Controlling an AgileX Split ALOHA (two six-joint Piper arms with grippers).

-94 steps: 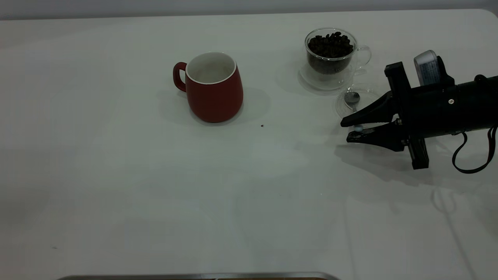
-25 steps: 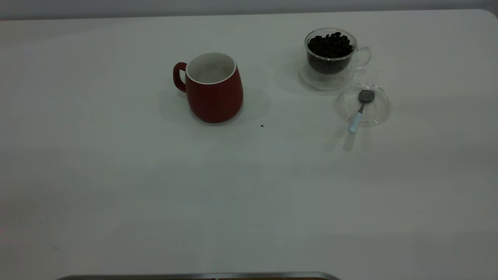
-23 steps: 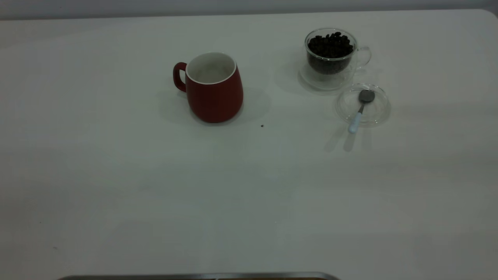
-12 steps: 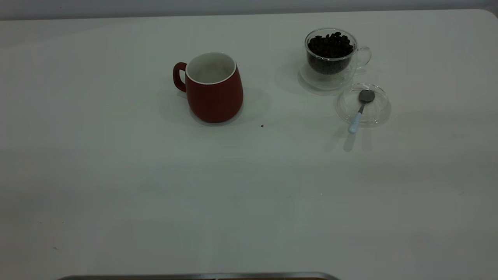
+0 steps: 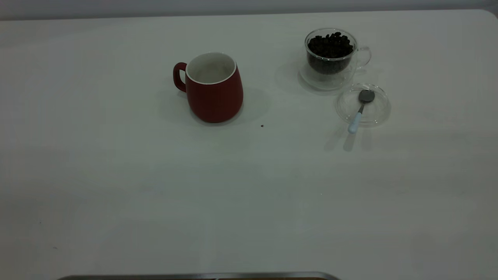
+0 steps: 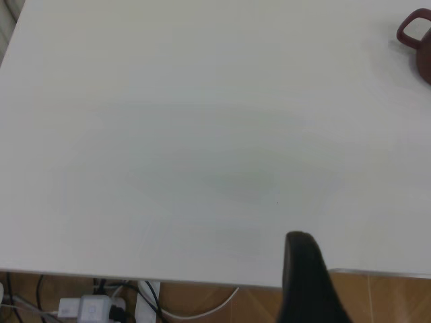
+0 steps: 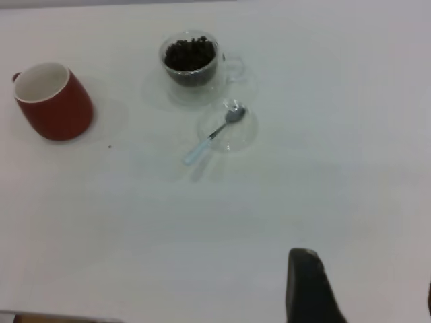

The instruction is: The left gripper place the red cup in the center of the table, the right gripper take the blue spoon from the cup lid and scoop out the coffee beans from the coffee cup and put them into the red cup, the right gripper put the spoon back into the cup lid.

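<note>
A dark red matte ceramic mug, white inside with a loop handle and a body widening at its base, stands upright left of centre in the upper half of the exterior view on the plain white desk. At upper right stands a clear double-walled glass cup with a glass loop handle and flared base, heaped with small dark roasted coffee beans. Just below and right of it lies a small round clear glass lid with a raised rim. A teaspoon rests across it, its shiny metal bowl inside the lid and its pale blue rounded handle jutting over the lower-left rim. A tiny dark speck lies on the desk, lower right of the mug.

Neither arm appears in the exterior view. Each wrist view shows only one black tapering finger, the left end effector's and the right end effector's, so how far either is open cannot be told.

Compared with 3.8 seconds ago, the right end effector has left the spoon handle and withdrawn from the exterior view.
</note>
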